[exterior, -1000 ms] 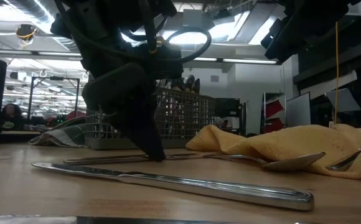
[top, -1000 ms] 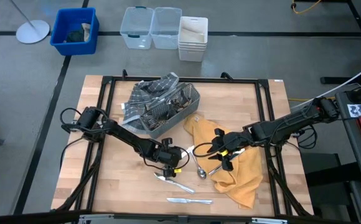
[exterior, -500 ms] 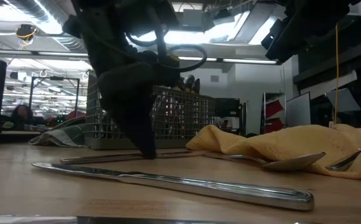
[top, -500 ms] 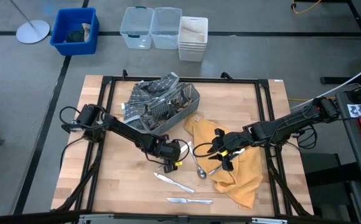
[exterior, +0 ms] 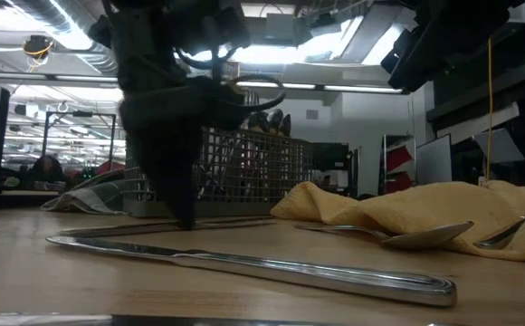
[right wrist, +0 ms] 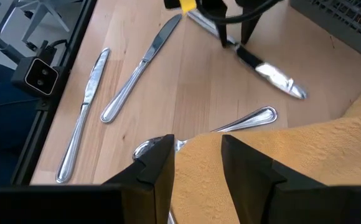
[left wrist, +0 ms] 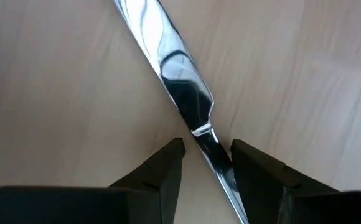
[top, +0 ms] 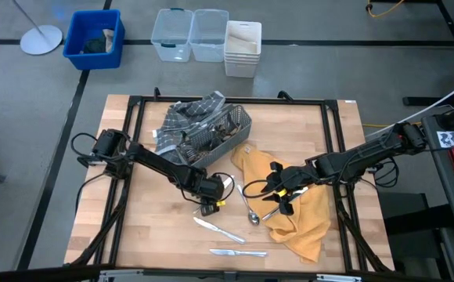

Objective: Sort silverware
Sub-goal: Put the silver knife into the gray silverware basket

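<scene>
My left gripper (top: 207, 205) points down at the wooden table, open. Its two fingers stand on either side of a silver knife (left wrist: 183, 93), where the blade meets the handle; I cannot tell whether they touch it. The right wrist view shows the same knife (right wrist: 264, 68) flat on the wood. Two more knives (top: 219, 231) (top: 239, 252) lie nearer the table's front edge, and a spoon (top: 251, 213) lies beside the yellow cloth (top: 301, 223). My right gripper (top: 278, 200) hovers open above that cloth, holding nothing.
A grey wire-mesh caddy (top: 215, 137) with silverware standing in it sits at the far middle, partly on a checked cloth (top: 181, 117). Another piece of silverware rests on the yellow cloth's edge. Bins (top: 207, 35) stand on the floor beyond the table.
My left gripper has moved a little toward the table's left and far side, staying low over the wood, and has turned about its own axis. Its fingers stay apart. The knife between them has shifted to the left too; the other silverware lies as before. My right gripper has kept still.
</scene>
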`<state>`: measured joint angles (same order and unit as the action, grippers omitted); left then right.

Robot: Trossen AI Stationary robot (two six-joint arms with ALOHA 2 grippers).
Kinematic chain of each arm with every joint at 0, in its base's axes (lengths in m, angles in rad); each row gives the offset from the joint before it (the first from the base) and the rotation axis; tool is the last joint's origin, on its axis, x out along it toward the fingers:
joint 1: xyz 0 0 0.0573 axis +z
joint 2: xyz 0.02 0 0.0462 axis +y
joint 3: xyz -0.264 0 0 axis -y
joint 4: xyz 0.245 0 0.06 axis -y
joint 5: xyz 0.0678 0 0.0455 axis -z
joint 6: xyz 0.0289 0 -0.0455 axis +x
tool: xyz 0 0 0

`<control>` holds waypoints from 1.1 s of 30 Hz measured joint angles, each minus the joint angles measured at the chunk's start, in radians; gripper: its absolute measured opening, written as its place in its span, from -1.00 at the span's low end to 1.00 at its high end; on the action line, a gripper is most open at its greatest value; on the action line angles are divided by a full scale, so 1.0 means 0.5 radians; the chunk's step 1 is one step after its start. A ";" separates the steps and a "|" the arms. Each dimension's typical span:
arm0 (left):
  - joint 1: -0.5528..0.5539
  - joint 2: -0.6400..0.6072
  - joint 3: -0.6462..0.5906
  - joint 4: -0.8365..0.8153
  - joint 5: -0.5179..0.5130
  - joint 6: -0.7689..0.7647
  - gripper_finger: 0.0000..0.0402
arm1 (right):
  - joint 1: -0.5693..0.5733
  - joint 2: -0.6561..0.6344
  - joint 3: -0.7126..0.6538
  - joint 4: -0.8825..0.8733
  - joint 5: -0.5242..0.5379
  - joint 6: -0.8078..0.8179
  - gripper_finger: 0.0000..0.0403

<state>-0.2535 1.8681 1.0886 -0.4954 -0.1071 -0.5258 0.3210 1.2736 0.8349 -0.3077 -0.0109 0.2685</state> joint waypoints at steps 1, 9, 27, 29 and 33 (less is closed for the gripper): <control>0.000 -0.019 -0.002 -0.039 0.002 -0.002 -0.35 | 0.000 0.000 0.000 -0.004 0.000 0.000 -0.34; -0.004 -0.052 0.001 -0.254 0.006 -0.086 -0.35 | 0.000 0.000 0.000 -0.019 0.000 0.000 -0.34; 0.023 -0.057 0.005 -0.247 -0.015 -0.482 -0.35 | 0.000 0.000 0.000 -0.018 0.000 -0.001 -0.34; 0.039 -0.057 0.005 -0.248 -0.014 -0.568 -0.35 | 0.000 0.000 0.000 -0.018 0.000 0.000 -0.34; 0.069 -0.058 0.005 -0.249 -0.060 -0.728 -0.35 | -0.001 0.001 0.000 -0.018 0.000 -0.001 -0.34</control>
<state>-0.2190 1.8389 1.0912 -0.6197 -0.1371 -0.8898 0.3206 1.2739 0.8349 -0.3168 -0.0109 0.2680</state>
